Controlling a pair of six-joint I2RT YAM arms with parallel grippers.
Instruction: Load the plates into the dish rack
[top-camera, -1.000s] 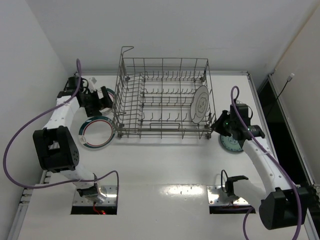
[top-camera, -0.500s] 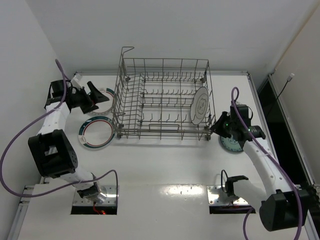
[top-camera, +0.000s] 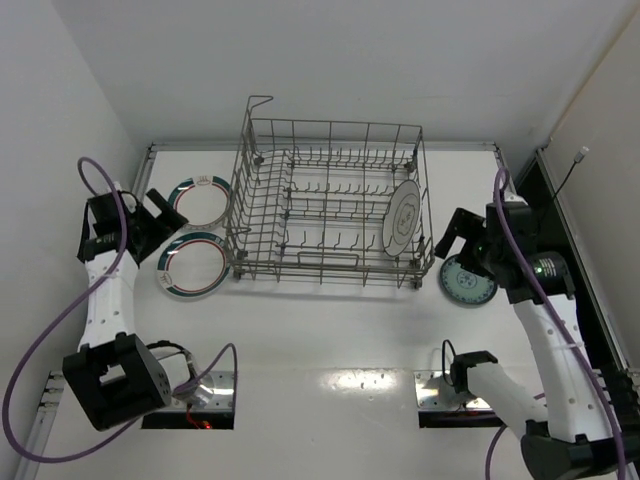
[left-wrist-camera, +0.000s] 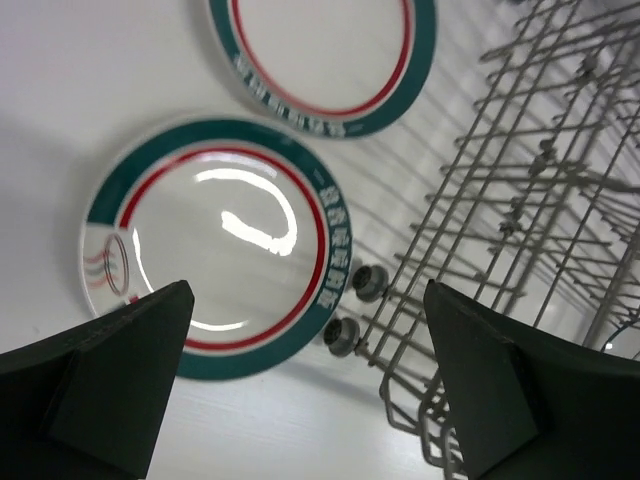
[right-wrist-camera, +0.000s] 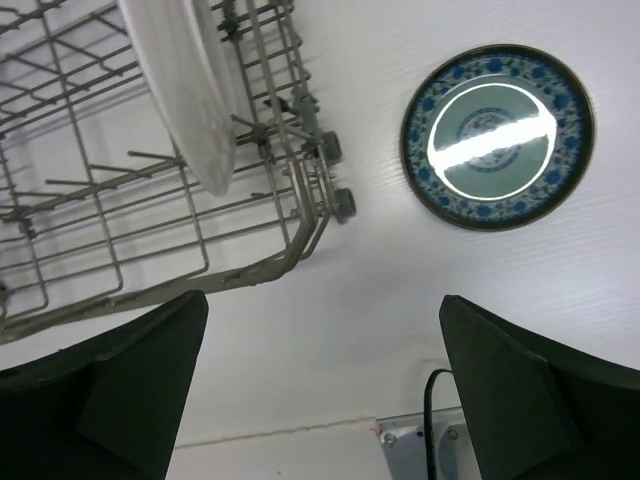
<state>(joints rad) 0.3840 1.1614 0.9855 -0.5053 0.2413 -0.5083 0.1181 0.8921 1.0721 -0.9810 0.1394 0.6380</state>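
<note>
Both sets of jaws stand wide apart, holding nothing. My left gripper (left-wrist-camera: 310, 350) hovers over 2 ringed plates (top-camera: 197, 265) (top-camera: 201, 198) lying flat by the dish rack's (top-camera: 330, 266) left edge. My right gripper (right-wrist-camera: 315, 385) hangs near the teal plate (top-camera: 467, 280), which lies just off the rack's lower-right corner. 1 white plate (top-camera: 403, 213) stands upright inside the right end.

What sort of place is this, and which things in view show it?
Probably a robot lab bench, not a kitchen: a white table inside plain panels, a left arm and right arm bolted at its near edge, and a rack with plates in and beside it.
</note>
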